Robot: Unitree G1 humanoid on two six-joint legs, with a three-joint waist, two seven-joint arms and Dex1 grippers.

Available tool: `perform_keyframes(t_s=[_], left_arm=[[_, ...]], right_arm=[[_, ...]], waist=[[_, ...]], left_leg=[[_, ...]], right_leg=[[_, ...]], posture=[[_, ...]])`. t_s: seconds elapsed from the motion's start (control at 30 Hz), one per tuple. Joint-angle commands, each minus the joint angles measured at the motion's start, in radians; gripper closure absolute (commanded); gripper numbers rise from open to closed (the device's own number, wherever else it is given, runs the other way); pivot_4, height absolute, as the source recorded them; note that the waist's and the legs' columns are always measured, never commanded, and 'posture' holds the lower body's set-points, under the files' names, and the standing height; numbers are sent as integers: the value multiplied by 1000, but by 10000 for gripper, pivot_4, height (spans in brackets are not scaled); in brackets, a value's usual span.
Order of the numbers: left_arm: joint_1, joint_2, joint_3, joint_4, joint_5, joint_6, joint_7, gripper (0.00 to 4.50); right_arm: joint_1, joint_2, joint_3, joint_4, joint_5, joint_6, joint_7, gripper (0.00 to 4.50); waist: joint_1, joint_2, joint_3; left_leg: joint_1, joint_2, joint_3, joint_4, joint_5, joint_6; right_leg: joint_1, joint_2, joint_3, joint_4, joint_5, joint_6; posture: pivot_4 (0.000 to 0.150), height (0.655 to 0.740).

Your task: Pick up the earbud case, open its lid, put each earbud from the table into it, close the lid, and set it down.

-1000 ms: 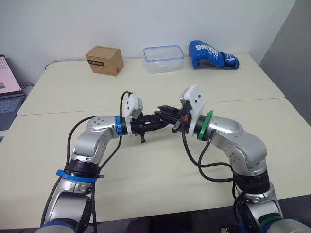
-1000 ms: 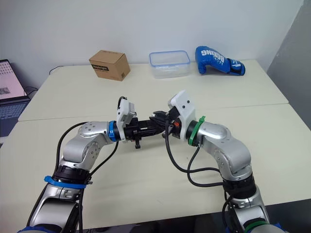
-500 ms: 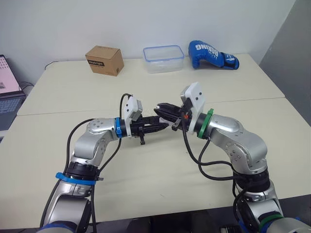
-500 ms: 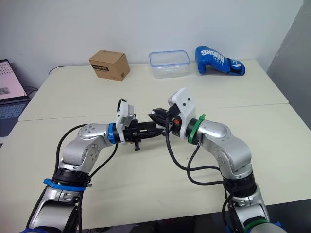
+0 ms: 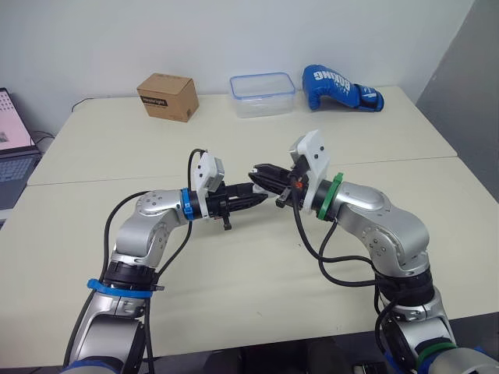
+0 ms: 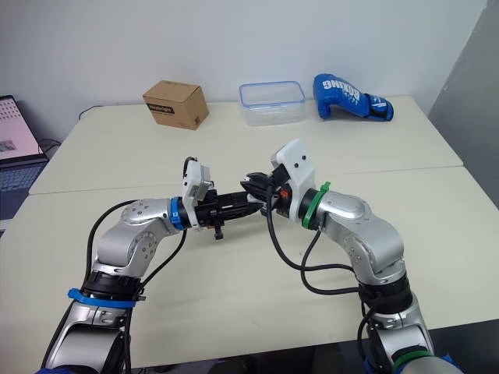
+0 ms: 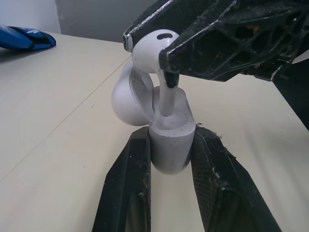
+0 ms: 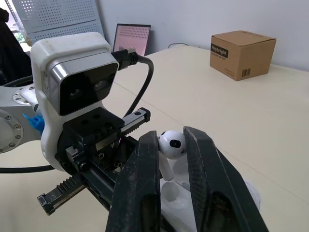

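Stem of glossy white earbud point(image 7: 150, 48) entering open white case point(image 7: 170, 140), lid point(image 7: 125, 99) tipped back

Left gripper point(image 5: 263, 199) meets right gripper point(image 5: 257, 171) over the table point(image 5: 234, 273).

The pale cream tabletop point(image 5: 234, 265) is made of two slabs meeting at a seam that runs from side to side just beyond the jaws, which meet above the nearer slab. On the farther slab, well apart from the jaws, three things stand in a row near the far edge: a brown cardboard box point(image 5: 167, 97) off to their left, a clear container with a blue rim point(image 5: 262, 95) straight beyond them, and a blue boxing glove point(image 5: 339, 88) with white lettering off to their right.
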Motion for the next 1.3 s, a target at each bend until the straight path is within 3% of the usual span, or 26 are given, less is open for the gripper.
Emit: perform_keyframes(t_s=[0.03,0.8,1.03,1.3], left_arm=[[-6,5,31,-60,-28,-6,2,37195],[-26,-42,80,-75,-88,21,64,37195],[-17,-36,79,-67,-83,11,46,37195],[-5,-30,81,-65,-75,2,33,37195]], right_arm=[[-10,2,-16,-17,15,-19,-7,41169],[51,25,39,-98,5,57,-138,41169],[57,-4,34,-128,-17,34,-147,16012],[66,-78,-25,-180,66,22,-57,16012]], waist=[[0,0,0],[0,0,0],[1,0,0],[1,0,0]], left_leg=[[0,0,0,0,0,0],[0,0,0,0,0,0],[0,0,0,0,0,0],[0,0,0,0,0,0]], right_leg=[[0,0,0,0,0,0],[0,0,0,0,0,0],[0,0,0,0,0,0],[0,0,0,0,0,0]], posture=[[1500,7307],[1500,7307],[1500,7307],[1500,7307]])
